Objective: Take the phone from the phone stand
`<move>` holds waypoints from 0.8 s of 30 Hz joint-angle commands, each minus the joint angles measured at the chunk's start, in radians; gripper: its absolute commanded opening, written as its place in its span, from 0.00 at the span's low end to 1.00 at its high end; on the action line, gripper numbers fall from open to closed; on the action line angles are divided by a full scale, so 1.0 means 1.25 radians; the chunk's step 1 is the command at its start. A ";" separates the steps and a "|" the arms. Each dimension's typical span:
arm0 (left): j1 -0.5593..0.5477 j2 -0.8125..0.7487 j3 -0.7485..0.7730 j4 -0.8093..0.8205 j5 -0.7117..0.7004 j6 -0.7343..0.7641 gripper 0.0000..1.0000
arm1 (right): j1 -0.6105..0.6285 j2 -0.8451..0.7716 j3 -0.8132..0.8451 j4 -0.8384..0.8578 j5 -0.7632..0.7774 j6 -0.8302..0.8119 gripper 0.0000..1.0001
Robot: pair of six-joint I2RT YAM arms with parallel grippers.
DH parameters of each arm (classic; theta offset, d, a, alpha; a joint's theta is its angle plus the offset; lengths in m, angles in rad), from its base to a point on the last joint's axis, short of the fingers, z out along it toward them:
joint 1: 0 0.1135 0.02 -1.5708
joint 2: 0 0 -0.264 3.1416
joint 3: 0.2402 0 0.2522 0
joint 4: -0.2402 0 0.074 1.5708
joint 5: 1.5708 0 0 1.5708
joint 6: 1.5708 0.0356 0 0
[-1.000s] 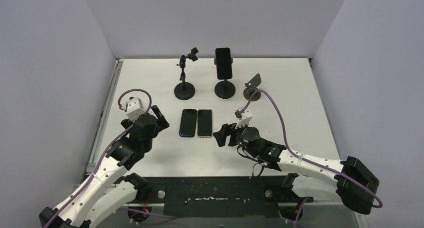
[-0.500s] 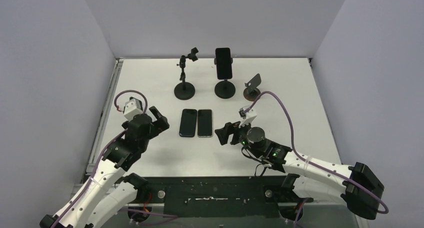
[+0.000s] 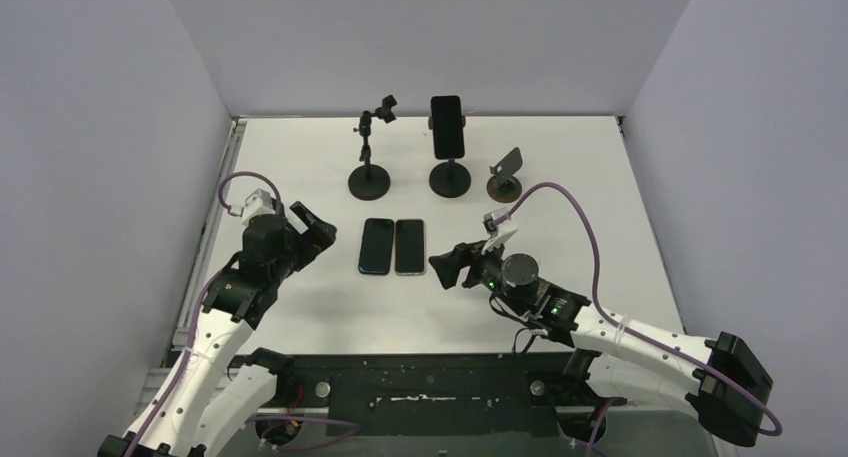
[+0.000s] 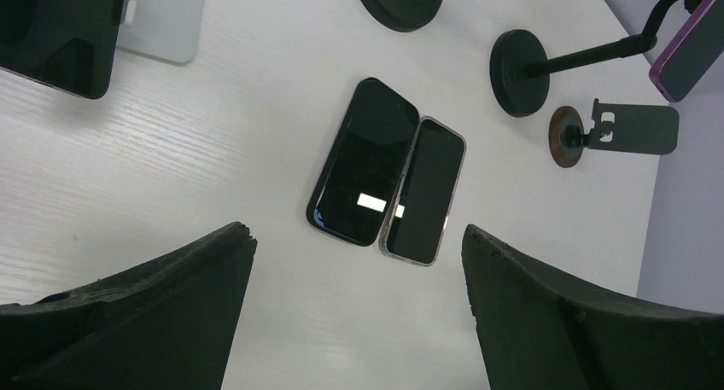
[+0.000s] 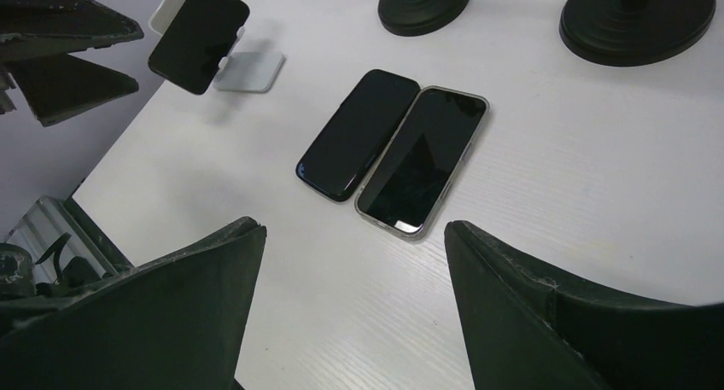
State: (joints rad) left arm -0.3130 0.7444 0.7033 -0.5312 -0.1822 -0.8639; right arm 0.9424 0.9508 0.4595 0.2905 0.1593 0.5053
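Top view: upright phone (image 3: 447, 125) sits clamped in the black stand (image 3: 450, 180), far side of the worktop (image 3: 600, 227), centre. To its left is an empty clamp stand (image 3: 369, 182). To its right is a small brown-footed stand (image 3: 504, 184), also empty. Two phones lie flat mid-worktop, side by side and touching: dark phone (image 3: 377, 246) and clear-cased phone (image 3: 409, 246). Left pincer (image 3: 311, 228) is left of the pair, jaws apart, holding nothing. Right pincer (image 3: 450, 267) is at the near right of the pair, jaws apart, also holding nothing.

Left wrist view: fingers (image 4: 154, 313) are spread wide, with the flat pair lying on the worktop between them, not touched. In the top-left corner a tilted phone (image 4: 51, 32) leans on a white stand (image 4: 166, 19). The upright phone shows at the top right in a purple case, on its black stand.

Right wrist view: fingers (image 5: 546, 322) are spread with nothing between them, flat pair straight ahead. The tilted phone on its white stand is beyond them to the left. The left pincer's fingers are near it, not touching.
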 commanded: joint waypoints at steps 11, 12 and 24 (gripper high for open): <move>0.042 -0.007 0.041 -0.141 -0.251 0.047 0.88 | -0.007 -0.064 0.023 0.006 -0.028 -0.039 0.79; 0.050 0.001 0.037 -0.133 -0.251 0.050 0.88 | -0.006 -0.063 0.025 0.005 -0.030 -0.039 0.79; 0.293 0.153 -0.012 0.024 -0.098 0.129 0.91 | -0.018 -0.001 0.087 0.008 -0.067 -0.111 0.79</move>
State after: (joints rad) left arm -0.0494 0.9279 0.7017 -0.5999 -0.3866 -0.7582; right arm 0.9310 0.9417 0.5251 0.2630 0.0978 0.4145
